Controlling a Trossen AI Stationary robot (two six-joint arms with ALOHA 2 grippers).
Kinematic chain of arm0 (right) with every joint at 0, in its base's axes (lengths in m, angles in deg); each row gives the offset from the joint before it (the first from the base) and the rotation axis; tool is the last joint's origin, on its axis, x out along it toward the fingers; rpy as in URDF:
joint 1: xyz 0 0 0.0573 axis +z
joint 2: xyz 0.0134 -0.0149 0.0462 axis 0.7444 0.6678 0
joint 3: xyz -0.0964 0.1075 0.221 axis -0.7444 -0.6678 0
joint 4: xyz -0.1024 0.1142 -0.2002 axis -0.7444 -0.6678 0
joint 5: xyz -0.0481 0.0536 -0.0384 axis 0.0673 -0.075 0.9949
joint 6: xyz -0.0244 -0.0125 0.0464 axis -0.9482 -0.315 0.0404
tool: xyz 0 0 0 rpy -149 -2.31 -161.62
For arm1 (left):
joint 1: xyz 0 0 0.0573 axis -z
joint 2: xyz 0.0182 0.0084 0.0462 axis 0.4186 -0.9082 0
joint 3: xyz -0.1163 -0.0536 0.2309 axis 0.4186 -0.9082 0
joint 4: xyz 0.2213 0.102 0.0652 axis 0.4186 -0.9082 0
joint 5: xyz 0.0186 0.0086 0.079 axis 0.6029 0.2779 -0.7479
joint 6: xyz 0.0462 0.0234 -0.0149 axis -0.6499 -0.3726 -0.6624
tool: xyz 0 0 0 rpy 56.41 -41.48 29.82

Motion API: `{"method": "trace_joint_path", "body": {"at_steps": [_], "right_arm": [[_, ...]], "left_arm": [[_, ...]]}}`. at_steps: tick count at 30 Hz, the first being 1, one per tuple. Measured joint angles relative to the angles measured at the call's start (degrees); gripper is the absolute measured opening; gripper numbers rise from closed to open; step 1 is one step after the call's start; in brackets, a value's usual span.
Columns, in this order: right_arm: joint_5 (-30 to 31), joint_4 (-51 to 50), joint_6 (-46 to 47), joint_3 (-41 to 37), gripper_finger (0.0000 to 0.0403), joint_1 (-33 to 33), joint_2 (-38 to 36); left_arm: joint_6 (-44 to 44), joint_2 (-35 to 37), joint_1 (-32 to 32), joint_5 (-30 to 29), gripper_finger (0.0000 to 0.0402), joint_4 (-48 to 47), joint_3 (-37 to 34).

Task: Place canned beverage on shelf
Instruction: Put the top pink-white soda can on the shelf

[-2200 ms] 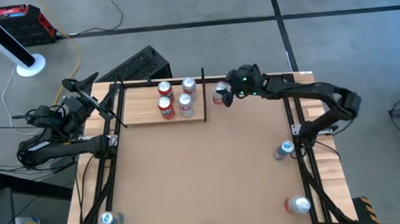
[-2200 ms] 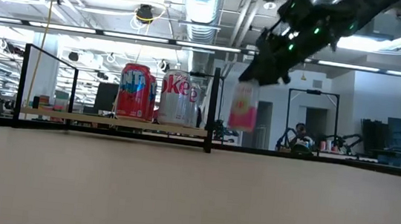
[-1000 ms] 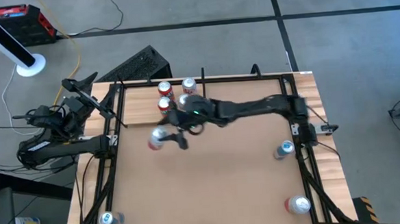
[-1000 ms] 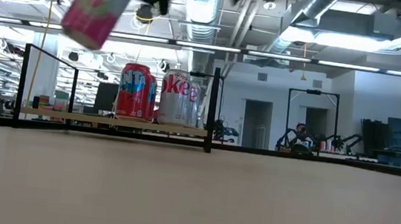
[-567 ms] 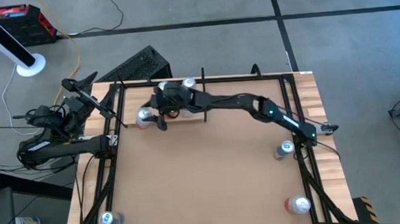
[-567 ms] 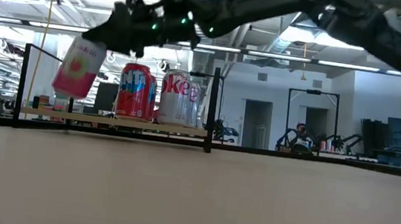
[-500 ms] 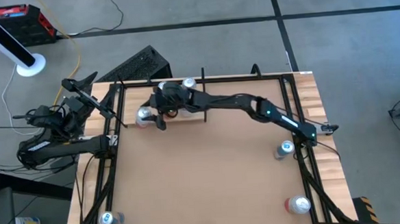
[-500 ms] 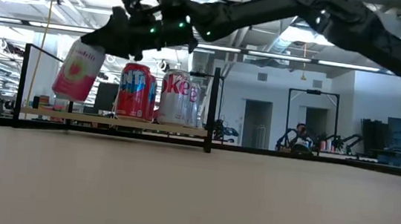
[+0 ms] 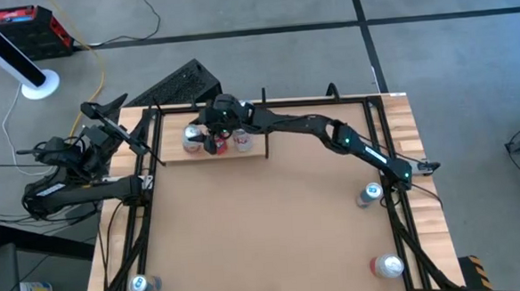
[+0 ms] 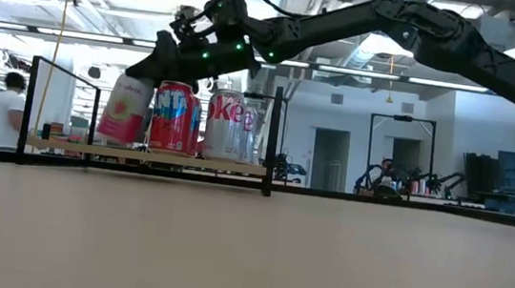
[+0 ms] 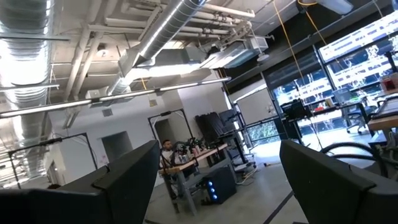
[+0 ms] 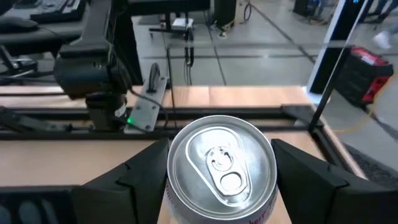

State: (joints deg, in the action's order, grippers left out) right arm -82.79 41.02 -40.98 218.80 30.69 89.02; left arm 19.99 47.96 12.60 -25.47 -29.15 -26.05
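A pink beverage can (image 10: 127,109) with a silver top (image 12: 221,165) hangs at the left part of the shelf (image 9: 173,154), a pale-wood panel with black rods at the table's far side. My right gripper (image 10: 163,57) is opening around this can and reaches in from the right. The can is just left of a red can (image 10: 174,118) and a white can (image 10: 226,123) resting upright on the shelf board. Whether the pink can's bottom touches the board, I cannot tell. My left gripper (image 11: 217,186) waits open off the table's left edge, pointing up into the room. My right gripper has the pink can's side wall near its upper end (image 12: 175,193) between its two fingers, one finger (image 12: 134,180) on each side. The fingers come nearly level from the table's right. The can hangs below them, tilted a little, its bottom at the shelf board's height.
Single cans stand on the brown table at the right edge (image 9: 370,193), the near right corner (image 9: 388,265) and the near left corner (image 9: 141,284). The shelf's black upright rods (image 10: 273,141) frame its ends. A person (image 10: 2,108) shows in the room far behind.
My right gripper has carried the pink can leftward to the shelf's left part. The can, nearly upright before, now hangs tilted a little beside the red can at board height.
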Motion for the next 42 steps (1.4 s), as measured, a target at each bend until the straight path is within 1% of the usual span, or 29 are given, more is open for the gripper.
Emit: {"method": "trace_joint_path", "body": {"at_steps": [5, 8, 14, 16, 19, 22, 30, 32, 34, 36, 40, 42], "right_arm": [[0.0, -1.2, 0.2, 0.0, 0.0344, -0.3, -0.1], [0.0, -1.1, 0.2, 0.0, 0.0364, -0.3, -0.1], [0.0, -1.8, 0.3, 0.0, 0.0367, -0.5, -0.8], [0.0, -2.7, 0.2, 0.0, 0.0367, -0.5, -2.4], [0.0, -6.4, 0.2, 0.0, 0.0367, -0.4, -7.1], [0.0, -14.2, 0.2, 0.2, 0.0367, 0.2, -12.5], [0.2, -42.9, 2.5, 0.1, 0.0367, 5.0, -25.8], [1.2, -49.6, 3.1, 0.2, 0.0367, 6.7, -27.6], [1.6, -52.8, 3.1, -0.9, 0.0367, 8.8, -28.7], [1.6, -51.0, 3.4, -2.9, 0.0368, 11.3, -28.9], [1.6, -40.6, 2.3, -8.4, 0.0368, 15.3, -28.2], [1.5, -33.7, 0.2, -9.8, 0.0368, 16.1, -26.1]], "left_arm": [[0.0, 0.0, 0.0, 0.0, 0.032, 0.0, 0.0], [0.2, 0.0, 0.0, 0.0, 0.032, 0.0, 0.0], [0.2, 0.0, 0.0, 0.0, 0.032, 0.0, 0.0], [0.2, 0.0, 0.0, 0.0, 0.032, -0.1, 0.0], [0.2, 0.0, 0.0, 0.0, 0.032, -0.2, 0.0], [0.2, 0.0, 0.0, 0.0, 0.032, -0.2, 0.0], [0.5, 0.0, 0.0, 0.0, 0.032, -0.3, 0.0], [0.6, 0.0, 0.0, 0.0, 0.032, -0.3, 0.0], [0.6, 0.0, 0.0, 0.0, 0.032, -0.3, 0.0], [0.6, 0.0, 0.0, 0.1, 0.032, -0.3, 0.0], [0.6, 0.0, 0.0, 0.1, 0.032, -0.3, 0.0], [0.6, 0.0, 0.0, 0.1, 0.032, -0.3, 0.0]]}}
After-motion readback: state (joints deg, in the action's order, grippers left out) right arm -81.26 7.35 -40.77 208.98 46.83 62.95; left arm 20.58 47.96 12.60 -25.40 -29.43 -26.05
